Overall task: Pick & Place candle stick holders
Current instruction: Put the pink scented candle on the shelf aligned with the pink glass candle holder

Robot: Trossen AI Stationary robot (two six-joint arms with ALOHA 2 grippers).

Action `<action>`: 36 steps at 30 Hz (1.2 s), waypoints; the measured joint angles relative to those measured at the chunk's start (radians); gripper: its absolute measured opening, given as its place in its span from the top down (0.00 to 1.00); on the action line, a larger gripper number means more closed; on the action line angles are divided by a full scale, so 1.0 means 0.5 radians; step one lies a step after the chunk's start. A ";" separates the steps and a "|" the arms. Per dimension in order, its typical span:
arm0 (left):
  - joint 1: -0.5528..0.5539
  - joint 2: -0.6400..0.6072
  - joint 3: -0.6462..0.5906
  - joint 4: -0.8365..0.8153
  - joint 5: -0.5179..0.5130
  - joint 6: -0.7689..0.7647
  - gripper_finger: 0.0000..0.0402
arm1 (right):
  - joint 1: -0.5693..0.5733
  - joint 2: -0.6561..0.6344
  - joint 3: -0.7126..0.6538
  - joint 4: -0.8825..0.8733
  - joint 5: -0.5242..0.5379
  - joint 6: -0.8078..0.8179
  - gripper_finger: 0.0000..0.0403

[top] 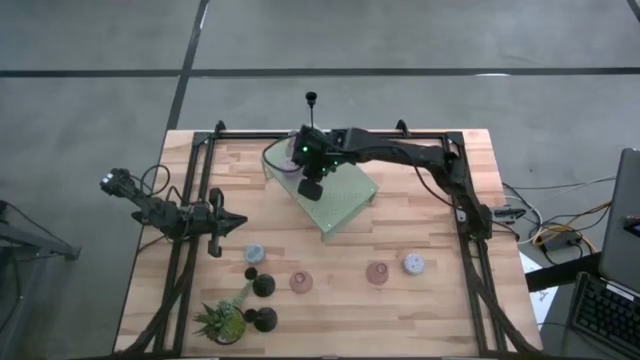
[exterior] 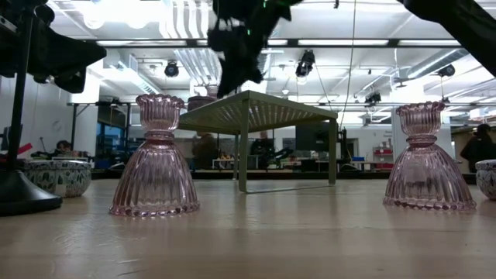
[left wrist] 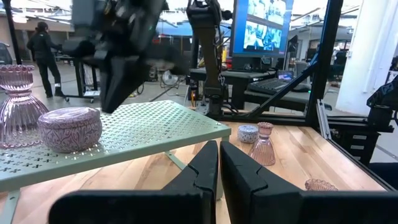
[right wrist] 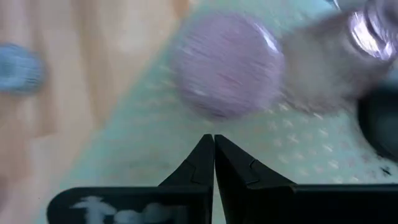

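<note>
Right claw (top: 311, 186) pressed together, empty, above green stand (top: 345, 205) beside round pink holder (left wrist: 69, 128), seemingly placed; left claw (top: 214, 243) pressed together, parked over worktop (top: 440, 300)

Bare tabletop (top: 420, 215) lies open to the right of the green stand (top: 338, 203). Toward the front edge from the stand, a row of pink and grey cups (top: 377, 272) blocks the way, with gaps between them. The right gripper (top: 311, 188), jaws closed, hangs over the stand. Front-left of the stand, black holders (top: 263, 286) and a potted plant (top: 222, 322) crowd together.
</note>
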 joint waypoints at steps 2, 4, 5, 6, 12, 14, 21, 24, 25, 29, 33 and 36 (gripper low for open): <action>0.001 0.000 0.000 0.000 0.000 0.001 0.95 | -0.016 0.004 -0.052 0.052 0.002 -0.001 0.98; 0.000 0.000 0.000 -0.001 -0.001 0.001 0.95 | -0.031 0.004 -0.088 0.104 -0.011 -0.004 0.98; 0.000 0.000 0.000 -0.001 0.000 0.001 0.95 | -0.040 0.004 -0.105 0.126 -0.020 -0.008 0.98; 0.001 0.000 0.000 0.000 0.000 0.000 0.95 | -0.051 0.004 -0.122 0.145 -0.024 -0.012 0.98; 0.000 0.000 0.000 0.000 -0.001 0.000 0.95 | -0.077 0.004 -0.179 0.262 -0.102 -0.016 0.98; 0.000 0.000 0.000 -0.001 -0.001 0.001 0.95 | -0.066 0.004 -0.185 0.300 -0.116 -0.016 0.98; 0.000 0.000 0.000 0.000 -0.001 0.001 0.95 | -0.079 0.003 -0.206 0.351 -0.117 0.094 0.98; 0.000 0.000 0.000 0.000 -0.001 0.001 0.95 | -0.069 0.003 -0.219 0.349 -0.135 0.098 0.98; 0.000 0.000 0.000 0.000 0.000 0.000 0.95 | -0.067 0.003 -0.225 0.363 -0.153 0.101 0.98; 0.000 0.000 0.000 -0.001 0.000 0.000 0.95 | -0.069 0.003 -0.230 0.422 -0.238 0.119 0.98; 0.000 0.000 0.000 0.000 0.000 0.001 0.95 | -0.068 0.002 -0.235 0.502 -0.238 0.129 0.98; 0.001 0.000 0.000 0.000 0.000 0.001 0.95 | -0.067 0.002 -0.235 0.535 -0.241 0.139 0.98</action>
